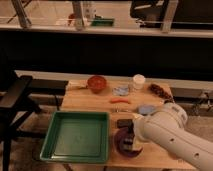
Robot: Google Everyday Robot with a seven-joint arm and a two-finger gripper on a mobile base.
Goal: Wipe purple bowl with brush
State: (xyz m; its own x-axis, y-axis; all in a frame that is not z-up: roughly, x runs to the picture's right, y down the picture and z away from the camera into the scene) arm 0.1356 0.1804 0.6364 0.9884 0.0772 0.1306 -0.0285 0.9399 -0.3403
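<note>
The purple bowl point(121, 145) sits on the wooden table near its front edge, just right of the green tray. My gripper point(128, 140) reaches over the bowl from the right, at the end of my thick white arm point(167, 132). The arm covers the right part of the bowl. I cannot make out the brush; it is hidden at the gripper or by the arm.
A green tray point(77, 136) lies at the front left. Further back are a red-orange bowl point(96, 82), a white cup point(138, 81), a blue cloth point(120, 90), an orange carrot-like stick point(119, 100) and a dark brown item point(159, 90). A black chair point(17, 100) stands to the left.
</note>
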